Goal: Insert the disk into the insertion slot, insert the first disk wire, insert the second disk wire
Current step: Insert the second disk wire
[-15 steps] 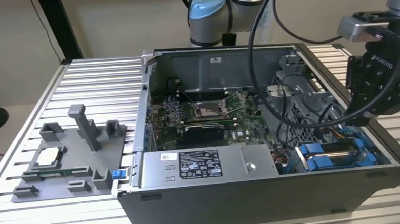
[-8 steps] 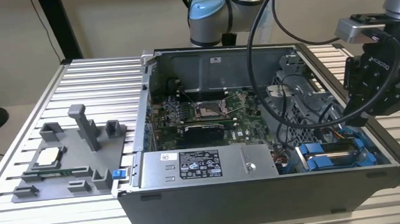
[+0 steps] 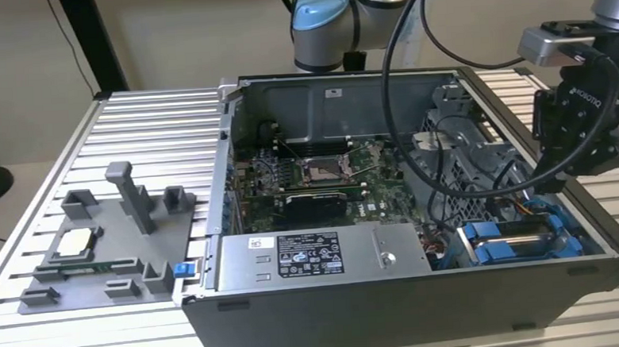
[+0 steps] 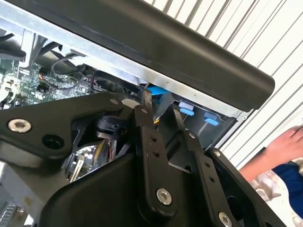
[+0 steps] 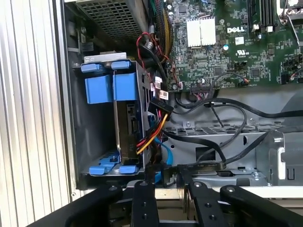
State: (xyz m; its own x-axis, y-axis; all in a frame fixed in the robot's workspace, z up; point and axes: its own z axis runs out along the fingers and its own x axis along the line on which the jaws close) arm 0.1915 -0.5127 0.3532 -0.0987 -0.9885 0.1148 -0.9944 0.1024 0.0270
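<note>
Okay, the disk (image 5: 127, 120) sits inside the insertion slot (image 5: 93, 137) at the corner of the open computer case (image 3: 423, 311), with blue clips (image 5: 112, 87) at one end and more blue tabs at the other. A bundle of red, yellow and black wires (image 5: 152, 135) runs along the disk's exposed face up to a black connector (image 5: 161, 107) right beside it; whether that plug is seated, I cannot tell. A thin blue cable (image 5: 168, 152) curls just next to it. The gripper (image 5: 165, 178) hangs over the case edge close to the slot, jaws standing a little apart, and its black fingertips (image 4: 146, 100) show a narrow gap between them. A black cable (image 5: 222, 142) loops across the grey metal near those tips, and I cannot tell if it is touched. Further in lies the perforated cage, then the green motherboard. Along the case's near side is the labelled power-supply box (image 3: 319, 256). Out on the slatted table (image 3: 138, 127) stands a grey fixture (image 3: 112, 247), and a person's hand (image 4: 284, 142) is visible beyond the case
</note>
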